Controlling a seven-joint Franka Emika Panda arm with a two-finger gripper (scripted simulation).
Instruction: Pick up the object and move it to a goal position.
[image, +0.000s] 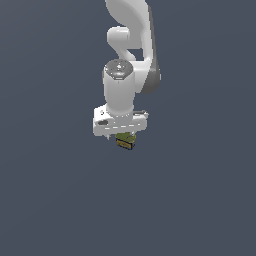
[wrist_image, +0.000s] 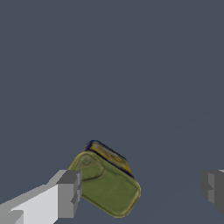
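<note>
Olive-green block (wrist_image: 106, 183), small and boxy with rounded corners, a yellow-brown side band and a dark edge, sits between the two grey fingertips (wrist_image: 69, 194) of the white gripper (wrist_image: 142, 190). In the wrist view one fingertip overlaps or touches the block's corner, while the other stands well apart from it, with bare grey ground between them. So the jaws are spread wide and not clamped on the block. That far fingertip is cut off by the picture's edge, and only part of the white finger behind the near one shows.

In the exterior view the block (image: 125, 141) appears only as a small olive and yellow patch just under the gripper (image: 120, 136), at the middle of the scene; little of it is hidden by the white hand above. The fingers themselves are too small to make out there, and whether the block rests on the plain dark grey-blue counter (image: 50, 200) or hangs just above it cannot be told.

The white arm (image: 131, 45) comes down from the top of the exterior view, where it is cut off, with its wrist pointing straight down.
</note>
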